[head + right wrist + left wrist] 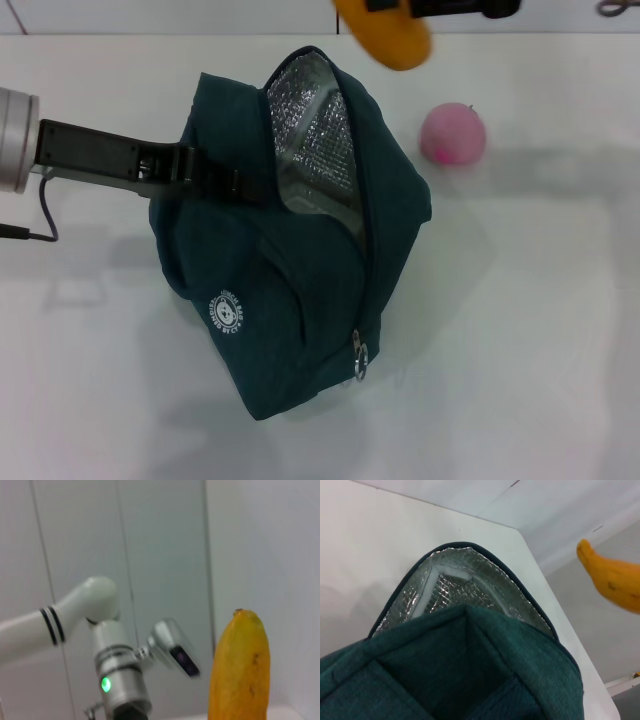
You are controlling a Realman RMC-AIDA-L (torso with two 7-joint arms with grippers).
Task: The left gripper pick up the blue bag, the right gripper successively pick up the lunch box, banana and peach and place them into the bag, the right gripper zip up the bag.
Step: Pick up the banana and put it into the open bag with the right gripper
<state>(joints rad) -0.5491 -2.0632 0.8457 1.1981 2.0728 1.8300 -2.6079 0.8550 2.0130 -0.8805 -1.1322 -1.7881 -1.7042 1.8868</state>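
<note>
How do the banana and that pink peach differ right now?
The banana is long and yellow-orange; the peach is round and pink. The banana is up in the air in the right pincer; the peach sits on the white table. Neither is in the blue bag.

The banana [385,35] and right pincer [455,8] are cut off by the frame's top edge.

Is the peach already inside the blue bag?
No, the peach lies on the white table, apart from the open blue bag.
</note>
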